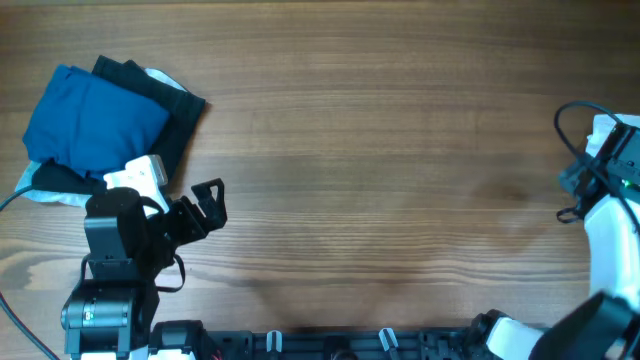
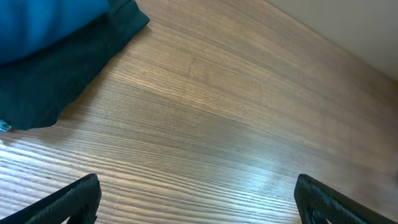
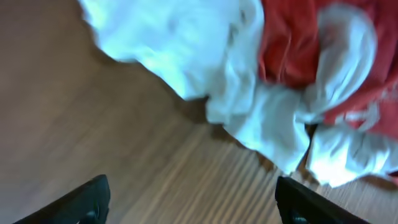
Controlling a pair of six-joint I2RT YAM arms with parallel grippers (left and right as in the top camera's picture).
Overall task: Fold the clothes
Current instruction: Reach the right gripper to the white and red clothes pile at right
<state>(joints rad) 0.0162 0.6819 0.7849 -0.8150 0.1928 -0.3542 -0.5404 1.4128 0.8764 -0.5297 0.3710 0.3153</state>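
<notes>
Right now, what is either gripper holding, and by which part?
Nothing is held: the left gripper and right gripper both hang open above the brown wooden table.

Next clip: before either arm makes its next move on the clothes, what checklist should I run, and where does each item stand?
1. Left pincer open and empty: ok, jaws wide apart over bare table.
2. Right pincer open and empty: ok.
3. Blue garment folded on the black garment: ok, stacked at the table's far left.
4. White garment and red garment folded: not ok, crumpled together ahead of the right pincer.
5. Right pincer's height above that heap: cannot tell, the view is blurred.
</notes>
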